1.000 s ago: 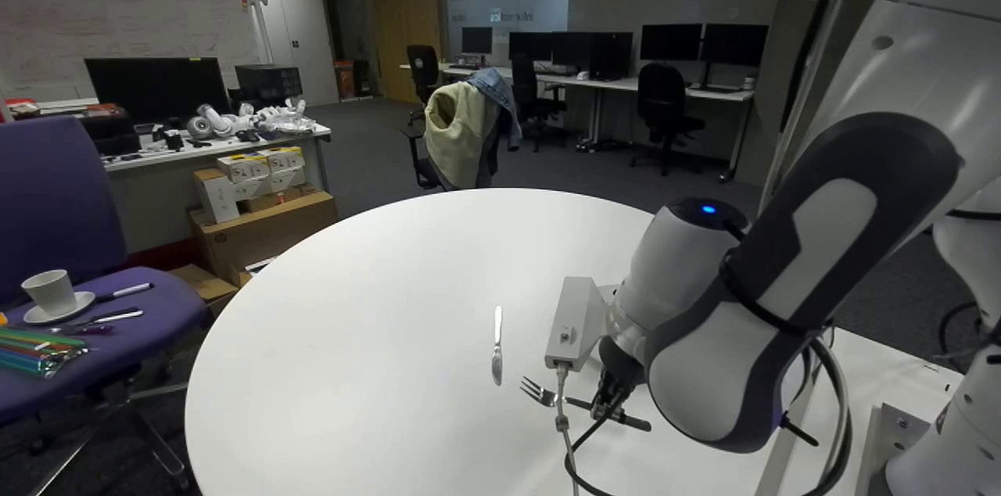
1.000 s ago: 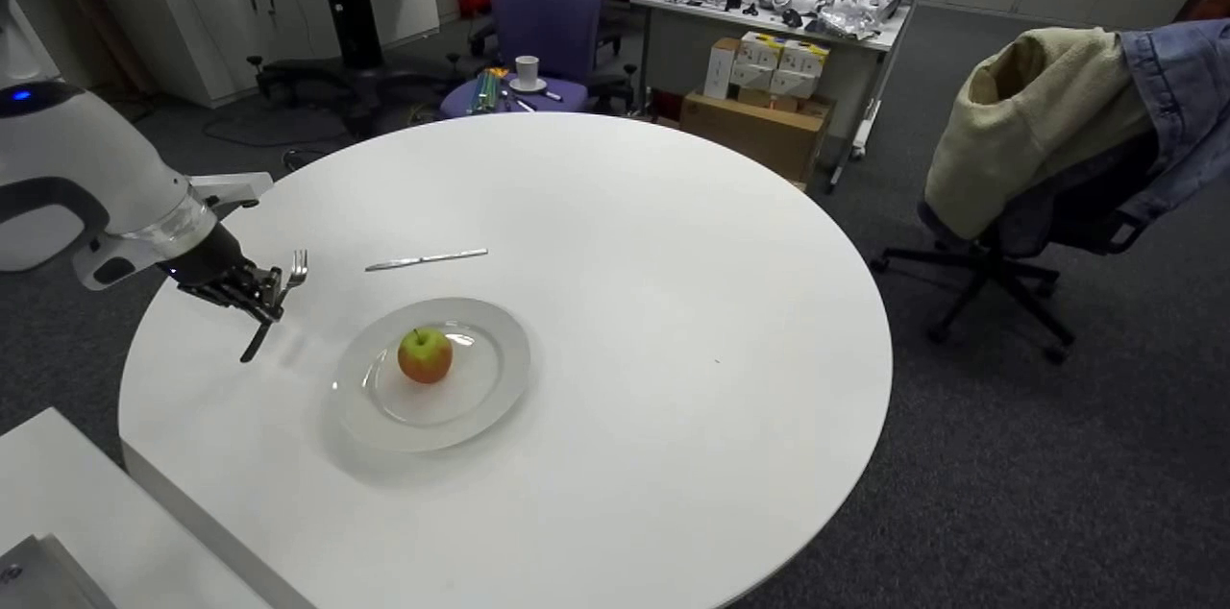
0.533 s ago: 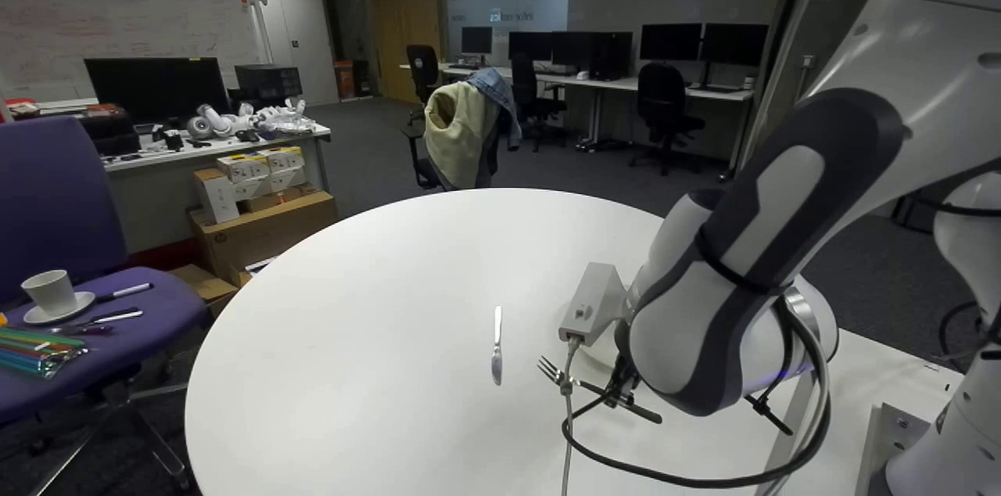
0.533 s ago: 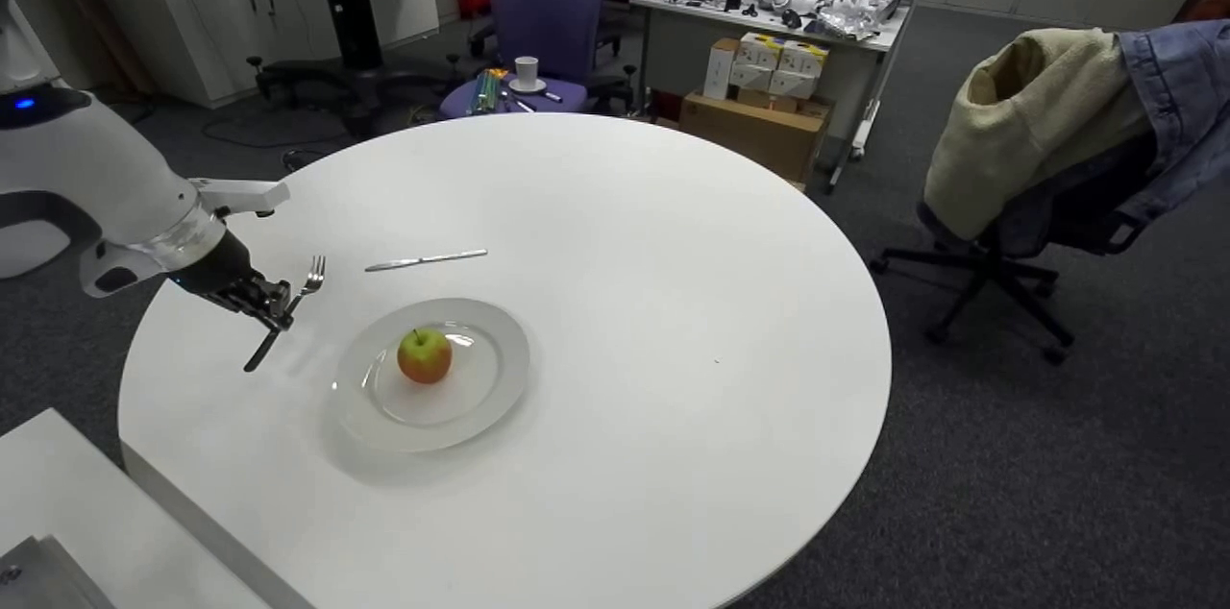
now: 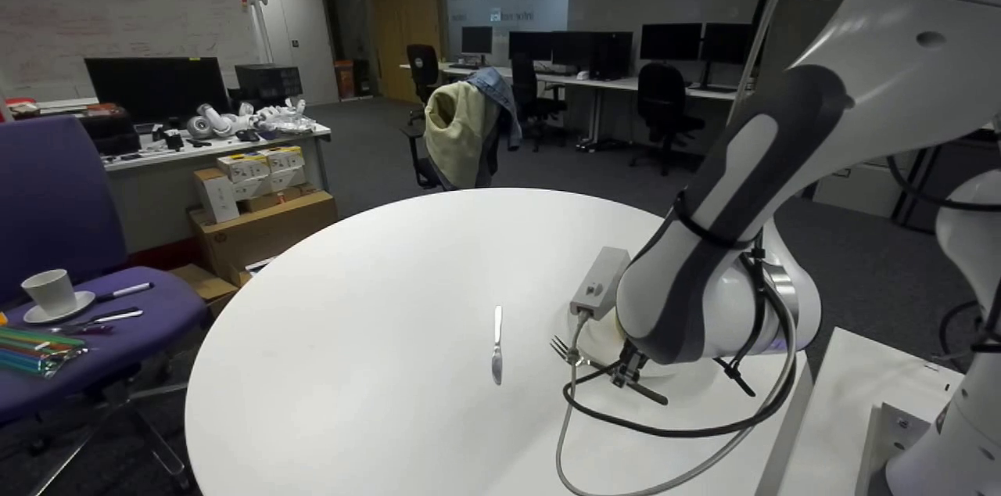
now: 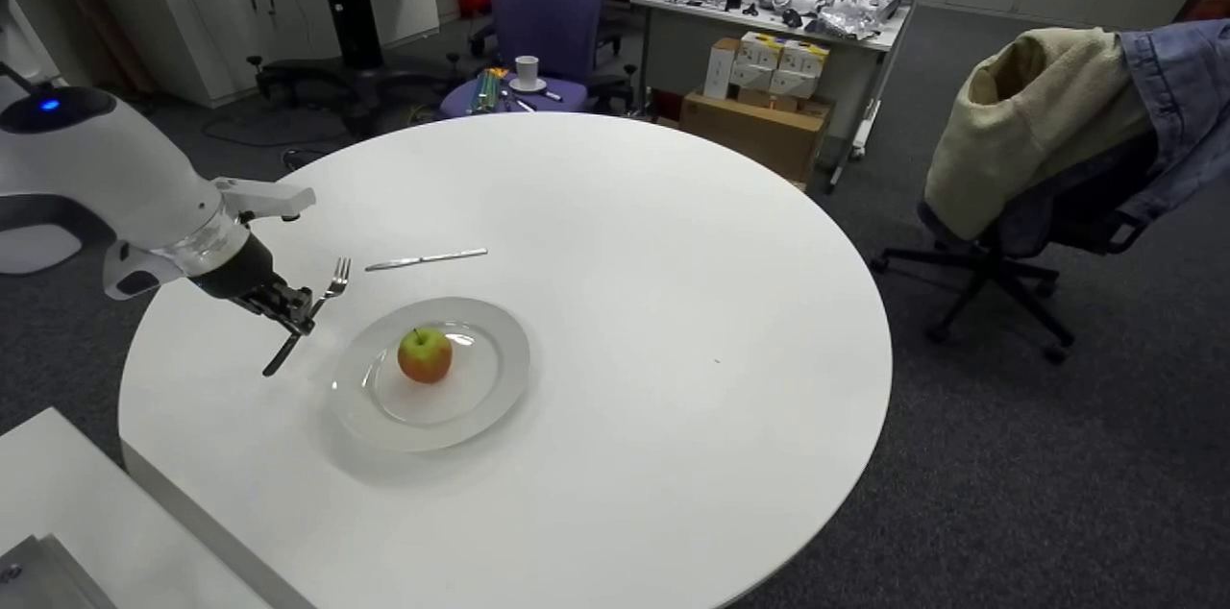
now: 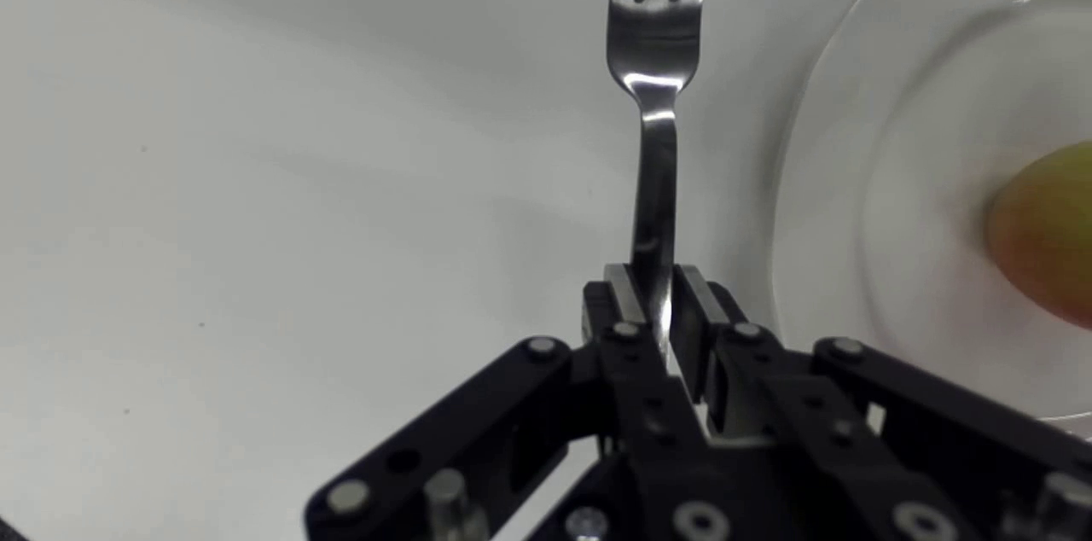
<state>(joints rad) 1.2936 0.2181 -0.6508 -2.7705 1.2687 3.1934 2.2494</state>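
My gripper point(image 7: 655, 289) is shut on a silver fork point(image 7: 655, 55), gripping it by its handle with the tines pointing away from the jaws. In an exterior view the gripper point(image 6: 306, 323) holds the fork point(image 6: 338, 279) beside the left rim of a white plate point(image 6: 504, 374), seemingly a little above the table. A red-green apple point(image 6: 425, 355) sits on the plate. A silver knife point(image 6: 427, 259) lies on the table beyond the plate; it also shows in an exterior view point(image 5: 497, 347). In the wrist view the plate point(image 7: 815, 200) and apple point(image 7: 1045, 234) are on the right, partly cut off.
The round white table point(image 6: 673, 254) carries these things. A cable point(image 5: 688, 432) loops from the arm over the table. A purple chair point(image 5: 117, 316) holds a white cup point(image 5: 52, 292) on a saucer. A chair with a fleece jacket point(image 6: 1038, 129) stands past the table edge.
In both exterior views the gripper has moved right with the fork, closer to the plate. The fork has turned somewhat. The knife, plate and apple have not moved.
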